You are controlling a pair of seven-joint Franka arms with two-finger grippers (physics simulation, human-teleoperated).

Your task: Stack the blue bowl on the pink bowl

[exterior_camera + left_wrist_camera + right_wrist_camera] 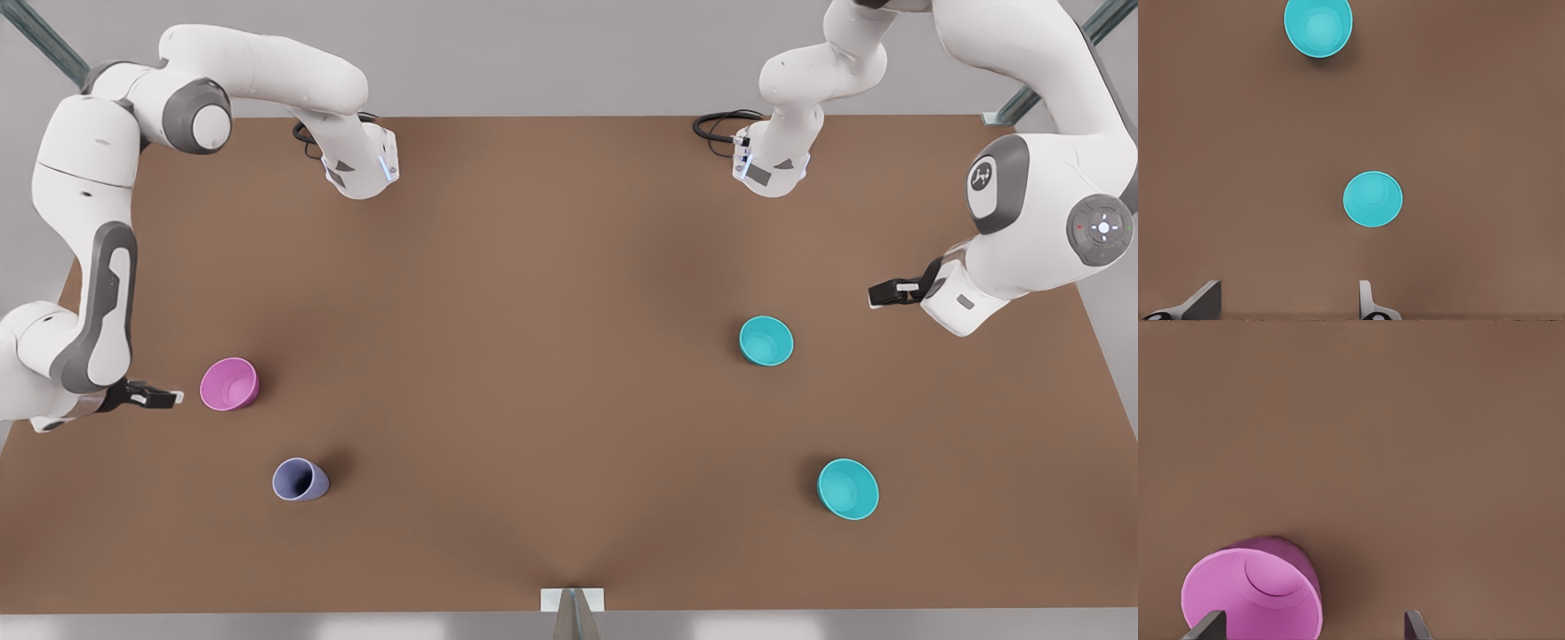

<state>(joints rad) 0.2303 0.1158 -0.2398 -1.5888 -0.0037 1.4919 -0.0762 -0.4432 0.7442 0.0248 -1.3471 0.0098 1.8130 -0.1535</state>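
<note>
Left gripper [876,293] open, empty, near blue bowl [766,340] on table [533,311]. Right gripper [173,397] open, empty, just beside pink bowl [229,384]. I judged bowl light, stiff, slick plastic; would pinch rim wall.

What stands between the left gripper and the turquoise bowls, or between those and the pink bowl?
Nothing visible. Bare brown table separates the left gripper, jaws open, from the nearer turquoise plastic bowl. The way across to the magenta-pink plastic bowl is bare; the lavender-blue cup sits aside. The right gripper waits open beside it.
</note>
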